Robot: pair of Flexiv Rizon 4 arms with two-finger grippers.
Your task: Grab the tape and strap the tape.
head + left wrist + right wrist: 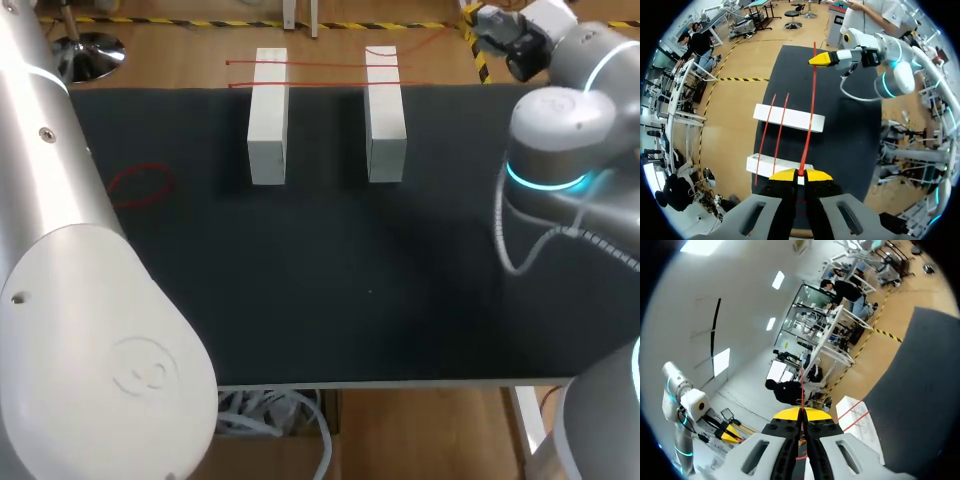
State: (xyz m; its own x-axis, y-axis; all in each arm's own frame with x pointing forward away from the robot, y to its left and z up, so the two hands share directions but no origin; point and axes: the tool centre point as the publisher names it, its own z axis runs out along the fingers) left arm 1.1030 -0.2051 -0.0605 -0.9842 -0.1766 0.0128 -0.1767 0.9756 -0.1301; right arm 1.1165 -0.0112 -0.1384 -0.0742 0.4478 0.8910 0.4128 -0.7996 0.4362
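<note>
Tape (810, 110): one red strand, sagging slack in the air between both grippers. It passes over the two white blocks (267, 120) standing near the tabletop's far edge.

Left gripper (797, 175): fingers pinched fully together on one end of the strand. Right gripper (801, 412): likewise closed tight on the other end.

Two laid strands (320, 64) already cross the blocks' far ends, approx. parallel. A red loop (140, 185) lies loose near the left edge of the tabletop (350, 300).

Step in hand, as judged: lay the held strand across both blocks.

- Both arms should lower together at the same rate, so the strand stays level w/o snap.
- Align the strand parallel to the laid pair, on their near side, not crossing them.
- Seat it on both block tops before either grip opens.

Risk: uneven descent drags a block or shifts the laid strands.
</note>
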